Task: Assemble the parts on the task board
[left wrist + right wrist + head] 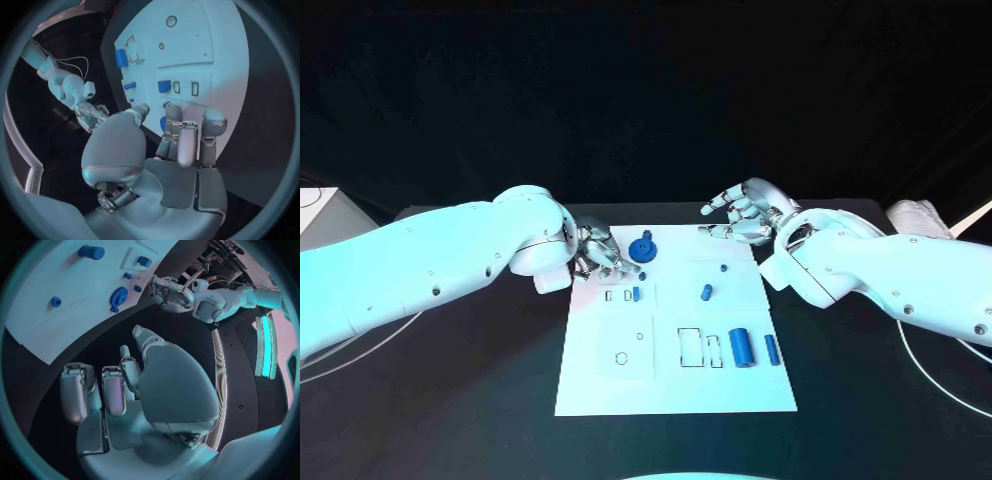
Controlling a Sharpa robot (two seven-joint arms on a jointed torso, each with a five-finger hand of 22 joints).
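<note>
The white task board [678, 385] lies in the middle of the black table. A round blue part [642, 247] sits near the board's far left corner. My left hand [600, 254] hovers just beside it, fingers bent and apart, holding nothing; in the left wrist view its fingers [181, 135] partly cover the round part [164, 122]. My right hand [744, 214] hangs over the board's far right corner, fingers loosely spread and empty, as its fingers [106, 390] also show. Two blue cylinders [753, 349] lie at the board's right, a small blue peg [707, 292] at mid-board.
A small blue piece [636, 293] stands in a slot left of centre, beside outlined slots [691, 346]. The right wrist view shows the round part [119, 295], a cylinder [92, 252] and my left hand [167, 292]. Black table surrounds the board.
</note>
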